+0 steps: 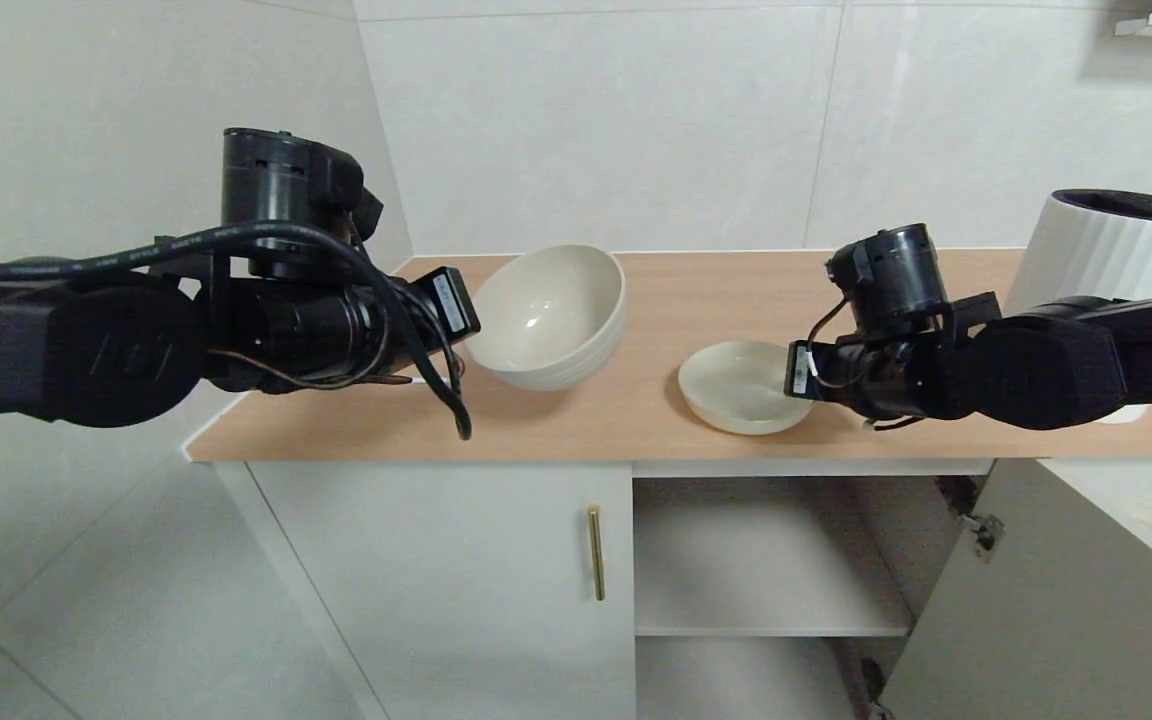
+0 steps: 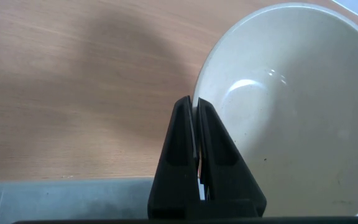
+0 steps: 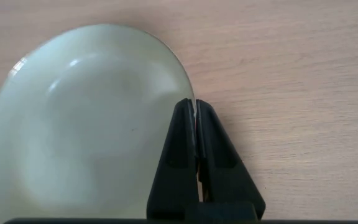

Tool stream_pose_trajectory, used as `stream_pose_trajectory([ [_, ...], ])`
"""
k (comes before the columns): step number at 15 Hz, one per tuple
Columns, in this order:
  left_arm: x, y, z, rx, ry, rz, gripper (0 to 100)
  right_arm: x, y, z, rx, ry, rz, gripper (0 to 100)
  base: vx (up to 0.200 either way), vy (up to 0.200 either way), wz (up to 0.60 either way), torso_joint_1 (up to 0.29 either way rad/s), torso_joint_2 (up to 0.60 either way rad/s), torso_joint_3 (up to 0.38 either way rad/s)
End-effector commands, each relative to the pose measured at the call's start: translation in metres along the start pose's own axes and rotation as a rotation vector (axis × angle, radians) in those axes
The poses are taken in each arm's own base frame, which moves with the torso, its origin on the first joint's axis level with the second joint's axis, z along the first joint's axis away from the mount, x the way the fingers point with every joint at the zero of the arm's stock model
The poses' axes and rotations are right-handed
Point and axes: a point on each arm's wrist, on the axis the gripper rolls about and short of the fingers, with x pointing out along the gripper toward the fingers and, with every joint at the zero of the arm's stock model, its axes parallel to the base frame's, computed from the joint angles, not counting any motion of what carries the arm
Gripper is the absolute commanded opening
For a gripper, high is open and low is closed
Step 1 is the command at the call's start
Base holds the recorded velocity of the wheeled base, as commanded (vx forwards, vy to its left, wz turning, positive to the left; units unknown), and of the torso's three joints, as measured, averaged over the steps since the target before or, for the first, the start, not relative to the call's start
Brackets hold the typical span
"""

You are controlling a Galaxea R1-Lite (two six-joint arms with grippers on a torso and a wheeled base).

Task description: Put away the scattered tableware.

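Note:
A large cream bowl (image 1: pixel 551 315) hangs tilted above the wooden counter (image 1: pixel 666 300), its opening turned towards the left arm. My left gripper (image 1: pixel 466 318) is shut on its rim, and the left wrist view shows the rim of the large bowl (image 2: pixel 291 112) pinched between the fingers of the left gripper (image 2: pixel 195 109). A shallow pale small bowl (image 1: pixel 741 385) sits near the counter's front edge. My right gripper (image 1: pixel 804 372) is shut on the rim of that small bowl (image 3: pixel 86 124), clamped in the right gripper (image 3: pixel 194 111) in the right wrist view.
A white ribbed container (image 1: pixel 1116 250) stands at the counter's right end, behind my right arm. Below the counter, the right cabinet door (image 1: pixel 1026 590) hangs open, showing a bare shelf (image 1: pixel 766 590). The left cabinet door (image 1: pixel 476 580) with a brass handle (image 1: pixel 595 552) is closed. Tiled walls enclose the corner.

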Motion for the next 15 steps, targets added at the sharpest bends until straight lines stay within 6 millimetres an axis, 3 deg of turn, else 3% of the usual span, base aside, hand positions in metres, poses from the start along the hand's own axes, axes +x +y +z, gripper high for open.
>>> stream_pose_trajectory([
  [1,-0.005,0.0,0.001,-0.001,-0.007,-0.004,0,-0.018,-0.003,0.012,0.023,-0.034,0.029,0,0.0,0.0,0.0,0.0,0.0,0.0],
  [4,-0.022,0.001,-0.002,0.003,-0.001,-0.02,0,-0.054,-0.011,0.022,0.07,-0.002,0.166,0,0.0,0.0,0.0,0.0,0.0,0.0],
  [6,-0.049,0.008,-0.013,0.006,0.035,-0.053,0,-0.101,-0.026,0.023,0.067,0.124,0.344,0,0.0,0.0,0.0,0.0,0.0,0.0],
  [8,-0.068,0.014,-0.02,0.007,0.06,-0.088,0,-0.123,-0.037,0.014,0.05,0.211,0.405,0,0.0,0.0,0.0,0.0,0.0,0.0],
  [11,-0.102,0.024,-0.033,0.01,0.086,-0.141,0,-0.14,-0.05,-0.002,0.011,0.242,0.412,0,0.0,0.0,0.0,0.0,0.0,0.0],
  [15,-0.105,0.03,-0.044,0.01,0.134,-0.159,0,-0.139,-0.054,-0.011,0.001,0.264,0.394,0,0.0,0.0,0.0,0.0,0.0,0.0],
])
